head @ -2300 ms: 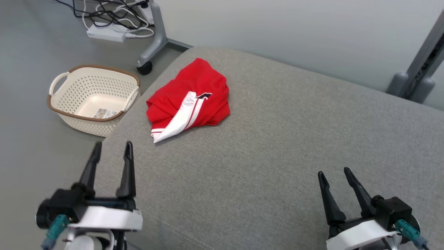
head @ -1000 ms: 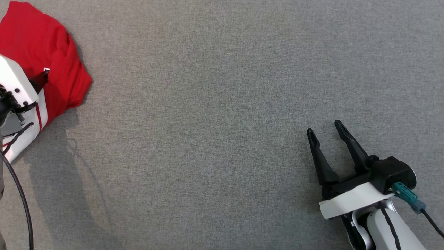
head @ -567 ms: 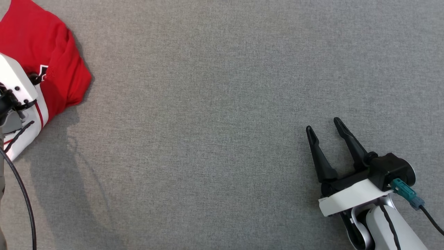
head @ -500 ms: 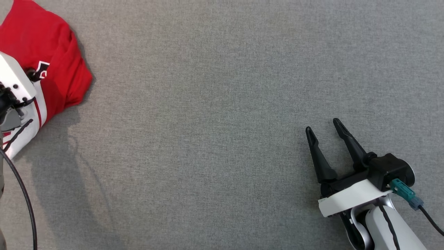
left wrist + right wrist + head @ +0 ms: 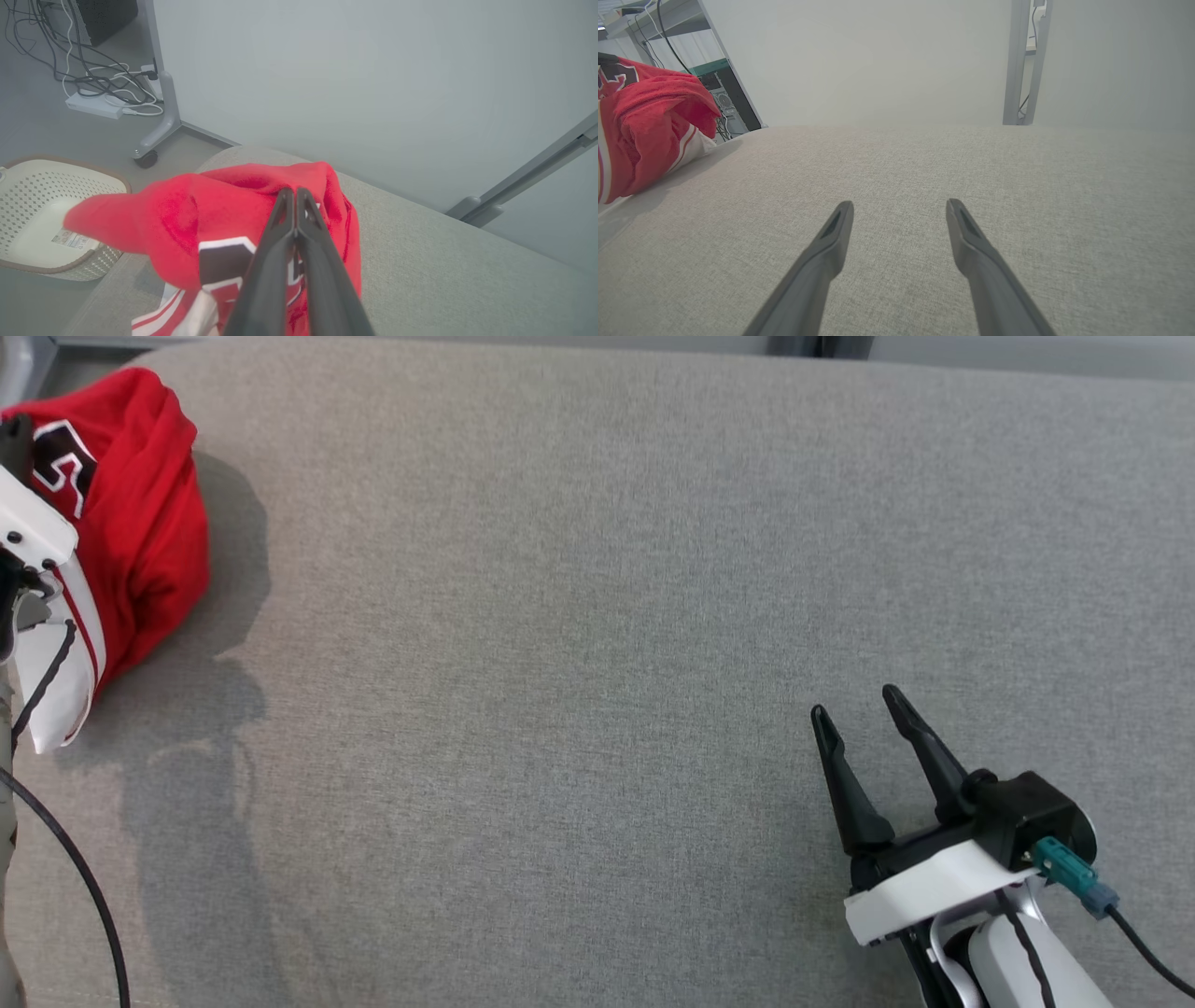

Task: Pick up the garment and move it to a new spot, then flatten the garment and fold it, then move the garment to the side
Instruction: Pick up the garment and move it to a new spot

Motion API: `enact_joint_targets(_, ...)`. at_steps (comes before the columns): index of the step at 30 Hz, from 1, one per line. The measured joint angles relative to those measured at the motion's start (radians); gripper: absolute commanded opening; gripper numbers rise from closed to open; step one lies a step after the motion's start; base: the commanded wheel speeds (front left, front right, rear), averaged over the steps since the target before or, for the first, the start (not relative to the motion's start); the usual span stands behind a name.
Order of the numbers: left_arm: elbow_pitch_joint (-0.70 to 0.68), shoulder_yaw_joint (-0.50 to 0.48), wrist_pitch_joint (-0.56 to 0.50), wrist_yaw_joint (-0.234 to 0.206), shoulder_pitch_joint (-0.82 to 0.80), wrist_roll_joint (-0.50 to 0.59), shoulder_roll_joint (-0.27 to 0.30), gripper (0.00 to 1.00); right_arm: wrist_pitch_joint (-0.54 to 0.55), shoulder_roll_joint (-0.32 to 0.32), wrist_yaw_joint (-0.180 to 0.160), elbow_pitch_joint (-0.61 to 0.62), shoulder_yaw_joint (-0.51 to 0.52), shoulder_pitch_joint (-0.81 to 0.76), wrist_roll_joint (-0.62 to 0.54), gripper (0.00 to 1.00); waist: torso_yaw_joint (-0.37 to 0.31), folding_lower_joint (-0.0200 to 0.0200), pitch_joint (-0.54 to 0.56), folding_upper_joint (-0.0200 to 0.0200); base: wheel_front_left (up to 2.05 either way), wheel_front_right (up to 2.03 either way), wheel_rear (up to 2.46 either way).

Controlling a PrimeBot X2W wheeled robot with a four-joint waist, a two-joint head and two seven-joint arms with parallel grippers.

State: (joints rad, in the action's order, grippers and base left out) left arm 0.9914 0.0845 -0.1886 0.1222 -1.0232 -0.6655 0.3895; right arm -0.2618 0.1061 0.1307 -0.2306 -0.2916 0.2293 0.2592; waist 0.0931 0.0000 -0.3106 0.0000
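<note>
The garment (image 5: 140, 523) is a red jersey with white stripes and a black-and-white emblem, bunched at the far left of the grey cushion. It hangs lifted from my left gripper (image 5: 294, 192), whose fingers are pressed together on a pinch of its red cloth (image 5: 224, 210). In the head view the left wrist housing (image 5: 23, 523) covers part of the jersey. My right gripper (image 5: 854, 709) hovers open over bare cushion at the lower right, far from the garment (image 5: 649, 126), nothing between its fingers (image 5: 840, 224).
The grey cushion (image 5: 579, 616) spreads wide between the two arms. A cream perforated basket (image 5: 37, 219) stands on the floor past the cushion's left end. A wheeled stand leg (image 5: 161, 116) and cables (image 5: 93, 88) lie behind it; a wall rises beyond.
My left gripper has shut on the jersey and raised it, so the cloth now hangs bunched from the fingers. The head camera has shifted its view. The right gripper stays open.
</note>
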Motion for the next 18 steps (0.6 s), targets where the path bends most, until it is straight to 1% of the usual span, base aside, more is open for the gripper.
enact_joint_targets(5,-0.059,0.006,0.106,0.006,0.011,-0.031,-0.011,0.0,0.0,-0.012,0.0,-0.011,-0.001,-0.027,0.003,1.0,0.005,0.0,0.061,0.0,0.0,0.0,0.0)
enact_joint_targets(10,-0.188,0.061,0.185,0.007,0.034,-0.085,-0.021,0.0,0.0,-0.022,0.0,-0.016,-0.001,-0.053,0.003,1.0,0.006,0.0,0.116,0.0,0.0,0.0,0.0)
enact_joint_targets(18,-0.394,0.148,0.241,0.007,0.067,-0.175,-0.021,0.0,0.0,-0.036,0.0,-0.014,0.019,-0.077,0.004,1.0,-0.011,0.0,0.191,0.0,0.0,0.0,0.0)
